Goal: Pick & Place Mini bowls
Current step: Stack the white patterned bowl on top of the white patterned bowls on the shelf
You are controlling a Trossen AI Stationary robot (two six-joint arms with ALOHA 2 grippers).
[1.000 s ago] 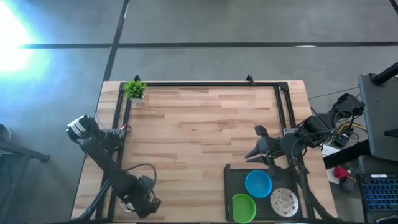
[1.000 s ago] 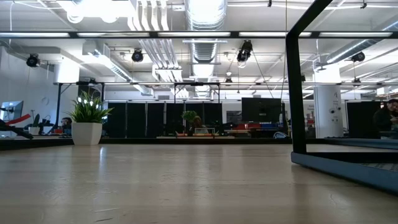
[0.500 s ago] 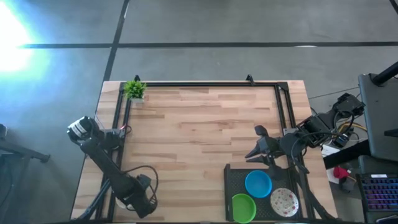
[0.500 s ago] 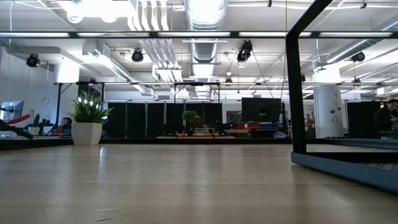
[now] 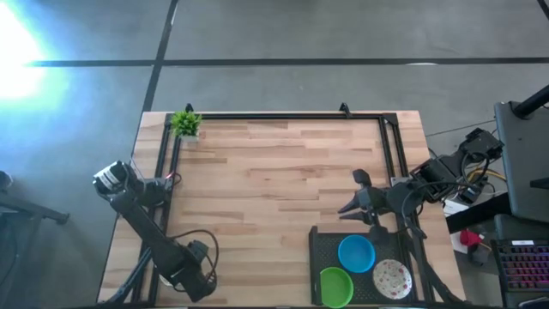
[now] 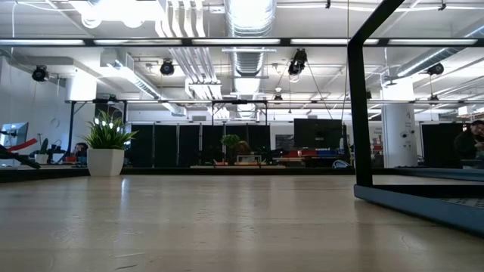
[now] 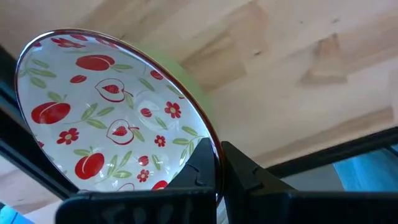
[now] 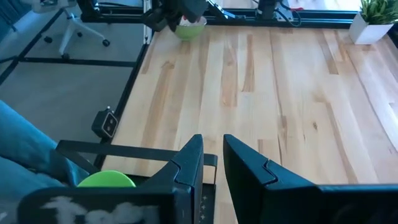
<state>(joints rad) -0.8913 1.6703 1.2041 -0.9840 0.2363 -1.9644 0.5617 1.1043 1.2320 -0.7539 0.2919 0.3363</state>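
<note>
The left tool (image 7: 219,163) sits at the table's (image 5: 274,172) near-left corner, its fingers pinching the rim of a white bowl (image 7: 106,112) printed with red fruit and flowers on the inside and pale green on the outside. That bowl is tilted over the wood at the corner, and in the right wrist view it shows as a pale green bowl under the far arm.

The right tool (image 5: 353,196) hangs above the table near the right edge, just beyond the black tray (image 5: 324,251); its fingers stand a little apart with nothing between them.

The tray lies at the near-right corner and holds 3 bowls: a blue bowl (image 5: 356,253) toward the table's middle, a green bowl (image 5: 335,286) at the near edge, and a white speckled bowl (image 5: 392,279) beside it toward the right edge.

A small potted plant (image 5: 185,125) stands at the far-left corner.
</note>
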